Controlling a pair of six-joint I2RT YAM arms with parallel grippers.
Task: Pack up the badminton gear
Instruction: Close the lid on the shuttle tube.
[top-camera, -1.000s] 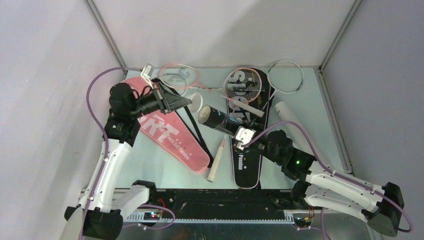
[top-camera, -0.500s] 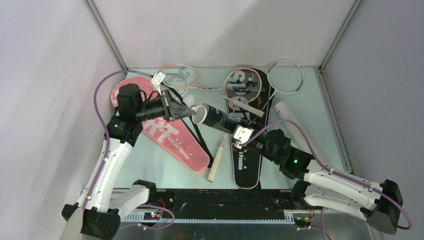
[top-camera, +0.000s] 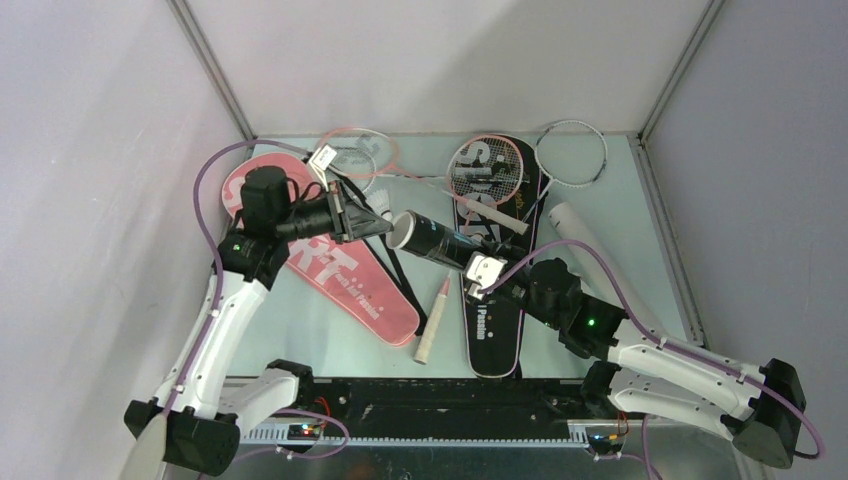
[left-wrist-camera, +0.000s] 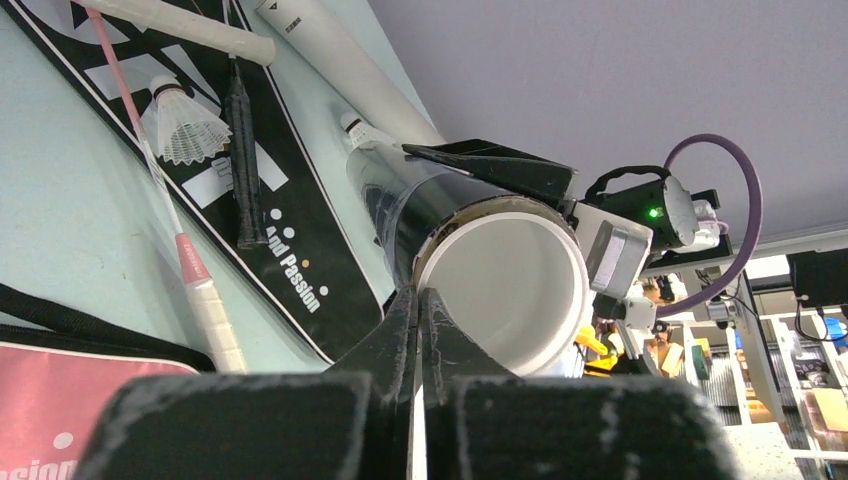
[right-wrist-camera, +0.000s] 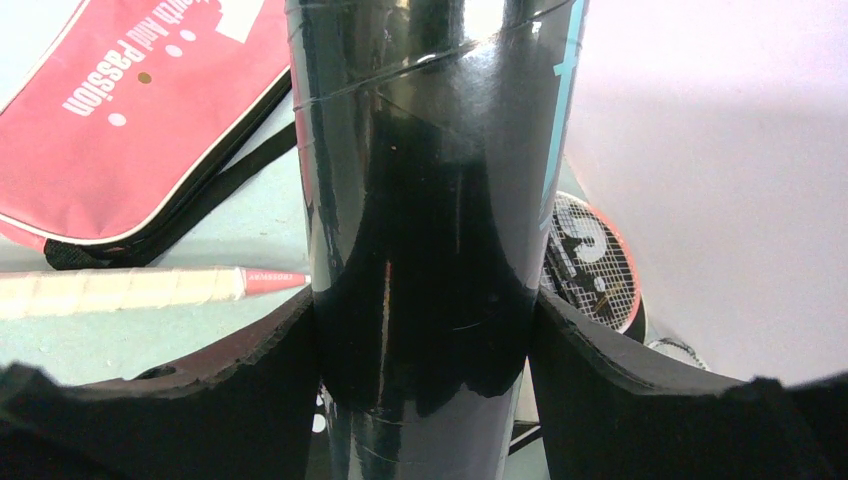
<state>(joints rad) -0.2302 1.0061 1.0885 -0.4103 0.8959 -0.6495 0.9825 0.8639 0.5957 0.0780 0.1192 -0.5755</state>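
White arm links (top-camera: 215, 320), black joints (top-camera: 262, 195), purple cables (left-wrist-camera: 753, 205), green LEDs (top-camera: 590, 322).

black tube (top-camera: 440, 240) glossy, white cap | pink cover (top-camera: 345, 280), white lettering | black cover (top-camera: 492, 330), white lettering | white tube (top-camera: 572, 222) plain | table (top-camera: 620, 200) pale green

A: What is lost in the right wrist view?
B: The black shuttle tube (right-wrist-camera: 430, 230) is cut by the top and bottom edges, and much of the table (right-wrist-camera: 200, 240) is hidden behind it. The pink cover (right-wrist-camera: 130, 100) and the racket handle (right-wrist-camera: 130, 288) are cropped at the left edge.

A: And from the left wrist?
B: The left gripper (left-wrist-camera: 418, 310) is blurred in the foreground, so contact with the tube's rim cannot be judged. A shuttlecock (left-wrist-camera: 352, 128) is mostly hidden behind the tube. The white tube (left-wrist-camera: 340, 65) is cut at the top.

A: From above?
B: The black cover (top-camera: 493, 335) is partly hidden under the right arm (top-camera: 560, 295).
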